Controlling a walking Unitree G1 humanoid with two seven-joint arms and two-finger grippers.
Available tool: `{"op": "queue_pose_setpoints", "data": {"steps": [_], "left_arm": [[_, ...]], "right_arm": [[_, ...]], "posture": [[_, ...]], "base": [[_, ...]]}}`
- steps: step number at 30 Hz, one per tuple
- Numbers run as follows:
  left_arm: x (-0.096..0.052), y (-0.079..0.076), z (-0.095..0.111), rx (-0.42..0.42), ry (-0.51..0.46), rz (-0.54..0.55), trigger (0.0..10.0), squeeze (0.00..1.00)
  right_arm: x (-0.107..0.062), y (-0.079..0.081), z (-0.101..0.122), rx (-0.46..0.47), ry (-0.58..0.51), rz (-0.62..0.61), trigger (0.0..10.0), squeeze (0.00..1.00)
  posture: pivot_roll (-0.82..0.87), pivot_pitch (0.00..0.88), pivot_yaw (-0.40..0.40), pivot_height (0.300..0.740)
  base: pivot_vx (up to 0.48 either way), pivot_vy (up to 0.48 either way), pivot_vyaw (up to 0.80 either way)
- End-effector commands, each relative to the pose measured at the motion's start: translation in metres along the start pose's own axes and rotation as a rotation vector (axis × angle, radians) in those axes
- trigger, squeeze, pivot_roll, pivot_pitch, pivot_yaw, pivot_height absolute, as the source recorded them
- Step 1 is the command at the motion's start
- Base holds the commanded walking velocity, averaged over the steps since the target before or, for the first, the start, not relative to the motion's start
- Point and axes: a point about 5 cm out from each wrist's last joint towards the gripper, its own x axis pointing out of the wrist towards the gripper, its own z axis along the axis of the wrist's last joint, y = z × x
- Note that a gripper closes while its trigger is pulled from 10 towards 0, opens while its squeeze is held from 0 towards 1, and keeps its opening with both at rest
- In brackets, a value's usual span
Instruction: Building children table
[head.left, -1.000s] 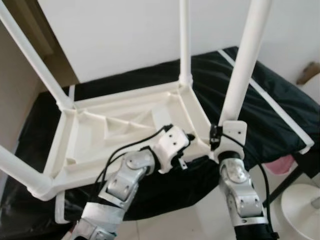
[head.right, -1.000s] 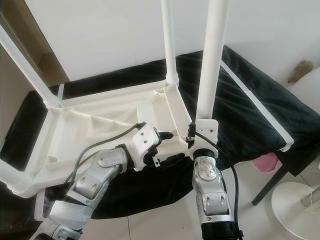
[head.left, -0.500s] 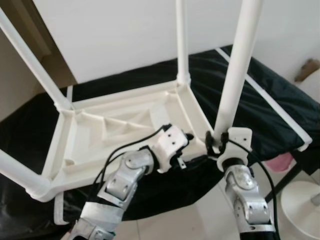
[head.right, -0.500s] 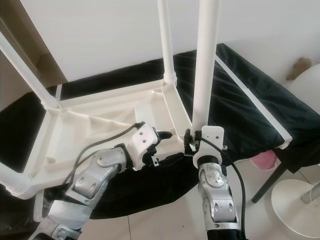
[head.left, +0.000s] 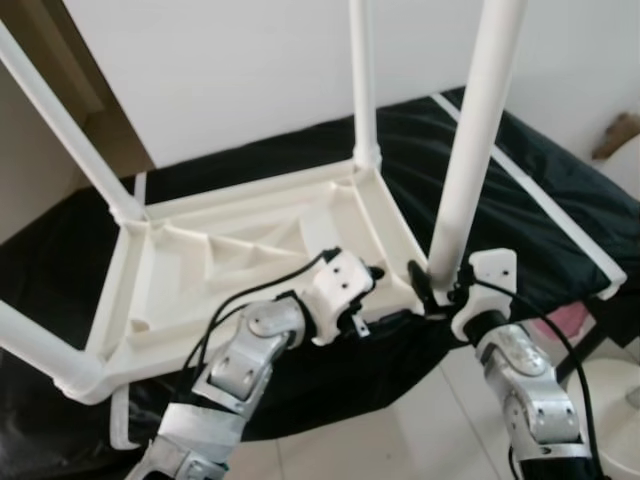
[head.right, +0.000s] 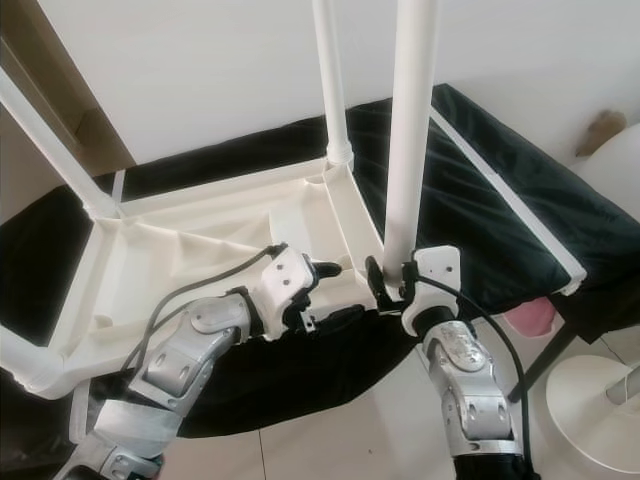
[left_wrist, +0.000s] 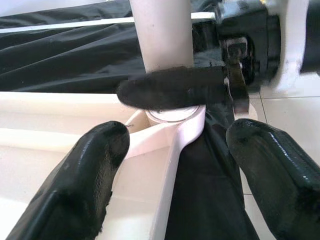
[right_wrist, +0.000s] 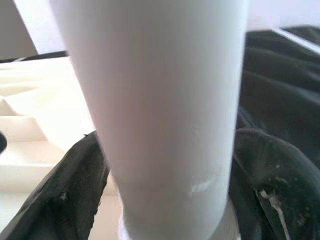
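The white plastic children's table (head.left: 250, 250) lies upside down on a black cloth, its legs pointing up. My right gripper (head.left: 435, 285) is open around the near right leg (head.left: 470, 150) just above its corner socket. In the right wrist view its black fingers (right_wrist: 75, 190) stand open on both sides of the leg (right_wrist: 160, 110). My left gripper (left_wrist: 177, 150) is open beside that same corner, its fingers (left_wrist: 100, 155) spread on either side of the table rim (left_wrist: 165, 145). The other legs (head.left: 362, 80) stand in their sockets.
Black cloth (head.left: 540, 200) covers the surface under the table and hangs over its front edge. A white round base (head.left: 610, 400) stands on the tiled floor at the right, with a pink object (head.left: 570, 320) near it. A white wall is behind.
My right wrist has swung from below the leg's base round to its right side, with its fingers open around the leg. The left arm has stayed in place.
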Motion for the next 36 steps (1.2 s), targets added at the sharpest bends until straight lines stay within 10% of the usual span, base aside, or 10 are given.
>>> {"op": "queue_pose_setpoints", "data": {"steps": [1,26,28,29,30,36], "left_arm": [[-0.002,0.003,0.001,0.001,0.003,0.009,10.0,0.0],[-0.003,0.004,0.004,0.015,0.0,0.011,10.0,0.0],[-0.004,0.004,0.003,0.015,0.002,0.015,10.0,0.0],[-0.004,0.004,0.003,0.015,0.002,0.015,10.0,0.0],[-0.004,0.004,0.003,0.015,0.003,0.017,10.0,0.0],[-0.004,0.004,0.004,0.018,0.004,0.015,10.0,0.0]], "right_arm": [[0.003,0.003,0.001,0.01,-0.01,0.042,10.0,0.0],[0.035,-0.019,0.006,-0.084,-0.001,0.313,10.0,0.0],[0.032,-0.015,-0.001,-0.079,0.019,0.334,3.3,0.0],[0.032,-0.015,-0.001,-0.079,0.019,0.334,3.3,0.0],[0.03,-0.015,-0.004,-0.075,0.028,0.337,0.0,0.0],[0.021,-0.015,-0.014,-0.062,0.055,0.332,0.0,0.0]], "posture": [[-0.19,0.023,0.138,0.74],[-0.1,0.0,0.108,0.74],[-0.1,0.0,0.104,0.74],[-0.1,0.0,0.104,0.74],[-0.1,0.0,0.103,0.74],[-0.11,0.0,0.107,0.74]], "base": [[0.0,0.0,0.0],[0.0,0.0,0.0],[0.0,0.0,0.0],[0.0,0.0,0.0],[0.0,0.0,0.0],[0.0,0.0,0.0]]}}
